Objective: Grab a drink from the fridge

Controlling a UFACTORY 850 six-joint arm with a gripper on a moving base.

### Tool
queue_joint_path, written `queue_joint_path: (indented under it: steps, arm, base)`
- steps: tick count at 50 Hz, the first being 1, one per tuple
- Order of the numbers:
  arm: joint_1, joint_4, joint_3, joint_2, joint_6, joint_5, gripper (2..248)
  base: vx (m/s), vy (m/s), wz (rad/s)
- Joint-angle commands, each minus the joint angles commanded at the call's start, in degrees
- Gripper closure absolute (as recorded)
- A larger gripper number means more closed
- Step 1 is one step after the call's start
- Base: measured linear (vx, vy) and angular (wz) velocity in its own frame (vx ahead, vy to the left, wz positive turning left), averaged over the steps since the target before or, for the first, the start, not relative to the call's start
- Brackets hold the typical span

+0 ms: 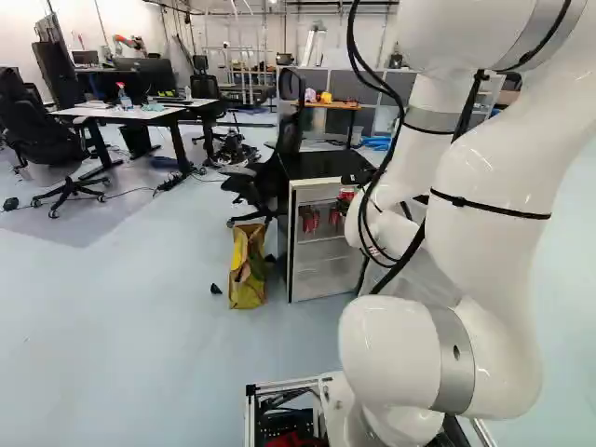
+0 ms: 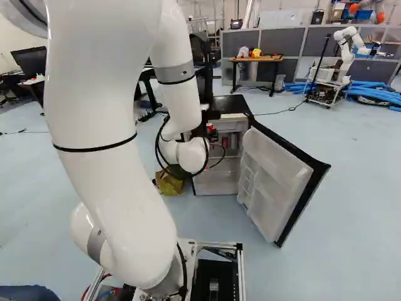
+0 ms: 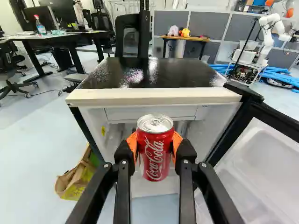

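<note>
The gripper [image 1: 357,179] is partly hidden by the arm in the left base view, at the fridge's upper front. In the wrist view the gripper [image 3: 155,148] is shut on a red drink can [image 3: 155,161], an orange pad on each side. The can is upright, in front of the fridge's upper opening. The black fridge [image 3: 154,96] stands with its door [image 2: 276,182] swung wide. Inside, more red cans [image 1: 310,220] show in the left base view. The held can blocks part of the interior in the wrist view.
A yellow bag [image 1: 248,268] stands beside the fridge, with an office chair [image 1: 256,182] behind it. The open door juts out on the fridge's other side. Desks, partitions, blue hoses and another robot [image 2: 346,53] are farther back.
</note>
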Motion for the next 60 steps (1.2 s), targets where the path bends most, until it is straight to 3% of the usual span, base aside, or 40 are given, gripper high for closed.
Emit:
queue_joint_path:
  steps: [32, 60]
  arm:
    - [0.48, 0.00, -0.89, 4.05, 0.00, -5.45, 155]
    - [0.92, 0.00, -2.12, 7.10, 0.00, -6.70, 155]
  base:
    - [0.000, 0.000, 0.000]
    - [0.000, 0.000, 0.000]
